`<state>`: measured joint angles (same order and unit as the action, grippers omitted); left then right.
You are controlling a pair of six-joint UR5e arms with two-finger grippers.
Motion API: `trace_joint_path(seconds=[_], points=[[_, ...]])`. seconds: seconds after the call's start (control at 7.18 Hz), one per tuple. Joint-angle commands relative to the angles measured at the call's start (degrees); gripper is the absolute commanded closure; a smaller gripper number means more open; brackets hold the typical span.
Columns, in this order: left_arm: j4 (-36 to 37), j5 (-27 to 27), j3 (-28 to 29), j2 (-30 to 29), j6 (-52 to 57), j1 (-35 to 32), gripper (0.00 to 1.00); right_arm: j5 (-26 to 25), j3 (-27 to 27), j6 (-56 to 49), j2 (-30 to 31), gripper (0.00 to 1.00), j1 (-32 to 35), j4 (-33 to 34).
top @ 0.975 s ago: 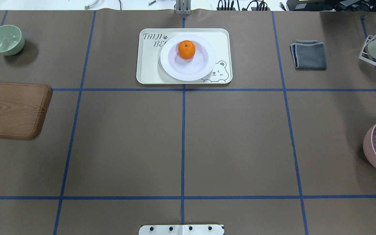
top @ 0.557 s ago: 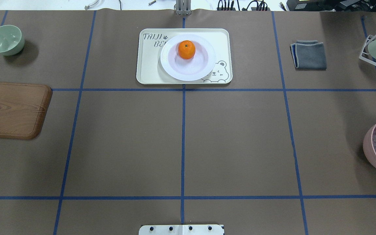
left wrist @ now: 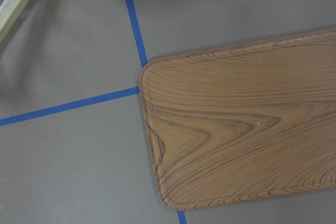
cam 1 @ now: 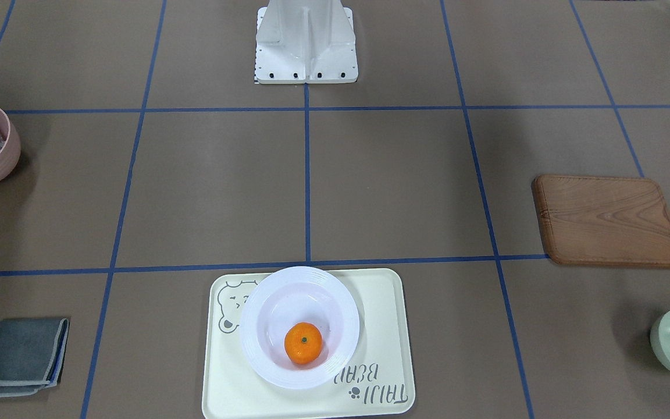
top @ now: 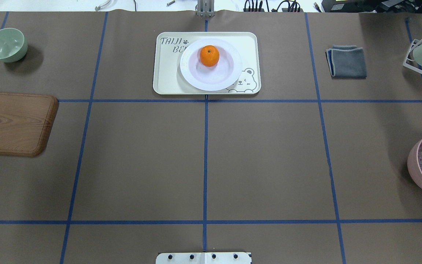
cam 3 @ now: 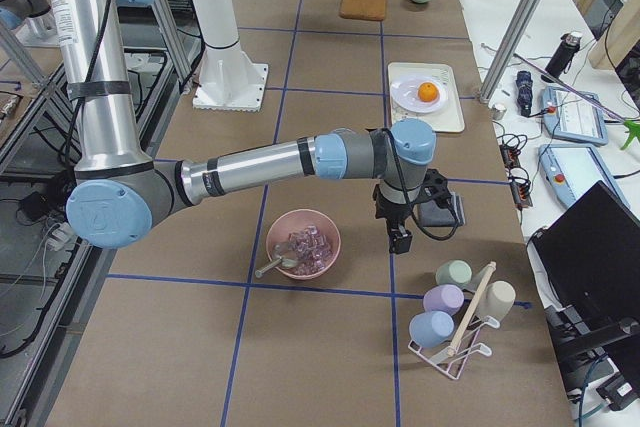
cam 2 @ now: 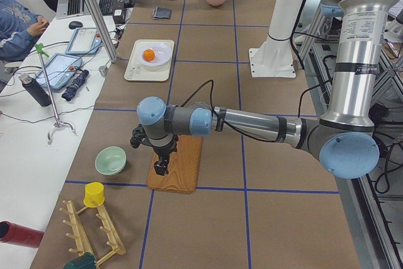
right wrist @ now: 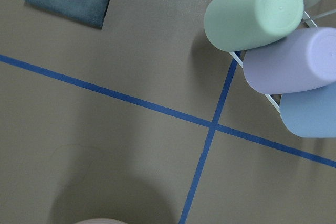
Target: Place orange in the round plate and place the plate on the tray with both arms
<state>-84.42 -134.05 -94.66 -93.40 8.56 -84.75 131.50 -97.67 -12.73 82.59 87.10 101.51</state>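
Here, working outward from the robot's side. Near the left edge of the tabletop: the left gripper point(cam 2: 161, 167), above the wooden board point(cam 2: 186, 168) and clear of it. Cannot tell spread from pressed together there. Near the right edge: the right gripper point(cam 3: 400, 240), over bare table between the pink bowl point(cam 3: 330, 252) and the cup rack point(cam 3: 475, 309). Cannot tell its opening either. Farther out, at the middle of the far edge: the tray point(top: 167, 73), with the plate point(top: 191, 75) resting on it close to the near rim, and the orange point(top: 209, 55) down in the plate's hollow, a little toward the far side. Looks like a finished job. Little left to spoil, judging from this: only a careless sweep through the far middle, clipping the plate's rim, rolling the orange out or shoving the plate over the tray's near rim.
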Motion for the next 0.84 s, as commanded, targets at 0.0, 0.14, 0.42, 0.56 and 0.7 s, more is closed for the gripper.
trace_joint_path(seconds=[0.0,0.14,0.42,0.56,0.7], points=[[-0.13,-0.77,-0.17,0.14,0.14,0.03,0.02,0.34,-0.06,0.16,-0.76,0.00,-0.52,2.80],[-0.92,-0.95,-0.17,0.06,0.14,0.03,0.02,0.51,0.02,0.16,-1.37,0.00,-0.70,4.29],[-1.01,-0.95,0.00,0.14,1.36,-0.06,0.02,0.69,-0.15,0.42,-3.30,0.00,-0.70,9.29],[-1.01,-0.95,0.09,0.14,1.89,-0.06,0.02,0.87,-0.32,0.51,-3.31,0.00,-0.70,9.40],[-0.92,-0.95,0.09,0.06,1.64,0.03,0.02,0.95,-0.41,0.77,-3.31,0.00,-0.70,9.41]])
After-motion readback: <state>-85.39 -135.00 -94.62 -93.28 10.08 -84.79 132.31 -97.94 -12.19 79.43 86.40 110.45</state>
